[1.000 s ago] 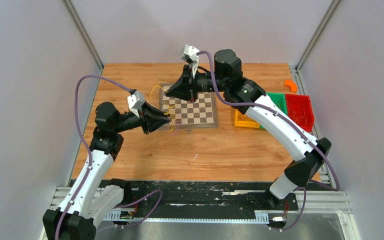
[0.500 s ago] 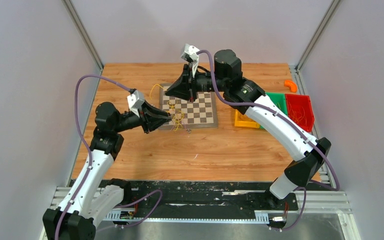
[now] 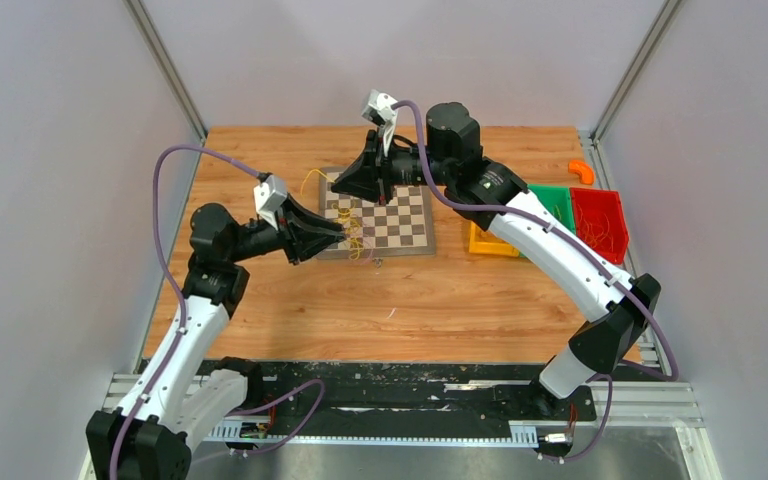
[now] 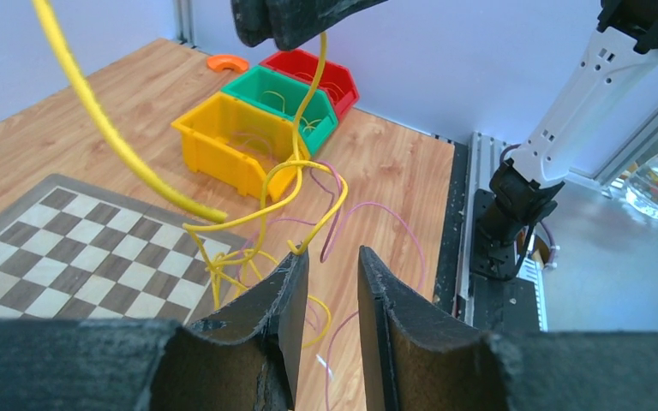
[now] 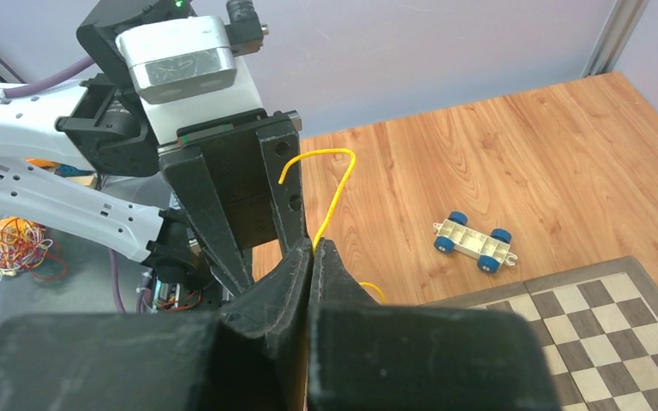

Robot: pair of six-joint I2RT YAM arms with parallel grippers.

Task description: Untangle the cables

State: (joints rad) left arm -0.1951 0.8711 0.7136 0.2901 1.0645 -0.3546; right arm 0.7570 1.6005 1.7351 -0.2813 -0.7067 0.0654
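Right gripper (image 5: 313,248) is clamped shut on one yellow strand of the cables (image 3: 355,238), holding it up over the chessboard (image 3: 400,225). Left gripper (image 4: 327,257) stands partly open with its jaws gripping nothing, just beside the tangle at the board's near left corner.

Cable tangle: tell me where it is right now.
In the top view, the cable tangle lies at the near-left corner of the chessboard, just ahead of the open left gripper. One yellow strand runs up into the shut right gripper.
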